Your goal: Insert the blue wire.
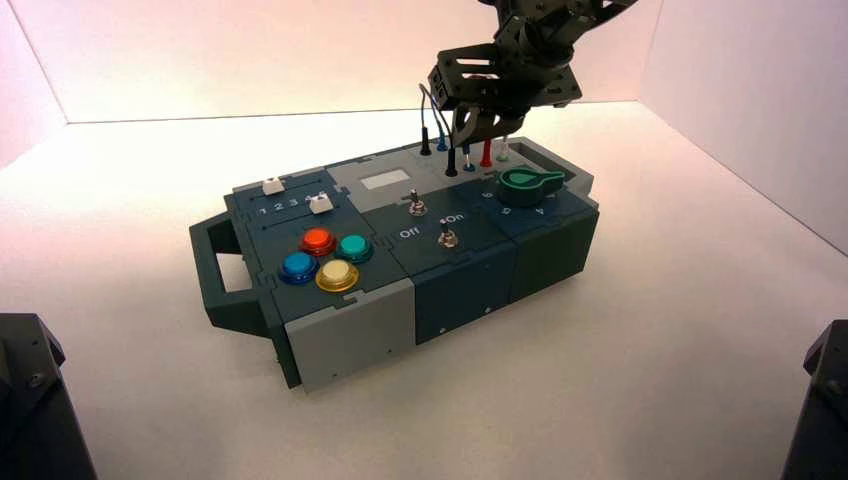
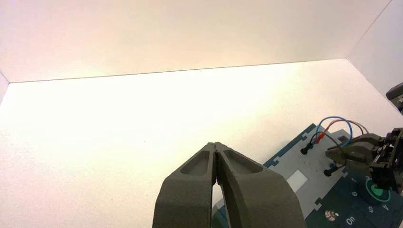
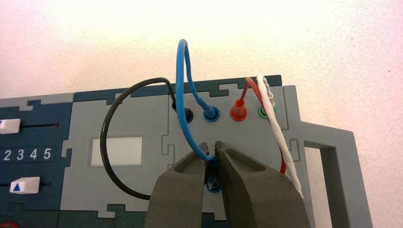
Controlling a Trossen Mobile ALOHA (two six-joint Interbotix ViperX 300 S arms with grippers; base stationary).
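The blue wire loops up from a blue socket in the far row of the box's grey panel. My right gripper is shut on the wire's other blue plug. It holds the plug upright, with its metal tip at the mouth of a nearer blue socket. In the high view the right gripper hangs over the wire sockets at the box's far right corner. In the left wrist view my left gripper is shut and empty, raised off the box's left side.
A black wire, a red wire and a white wire are plugged in beside the blue one. The box also has a green knob, two toggle switches, several round buttons and end handles.
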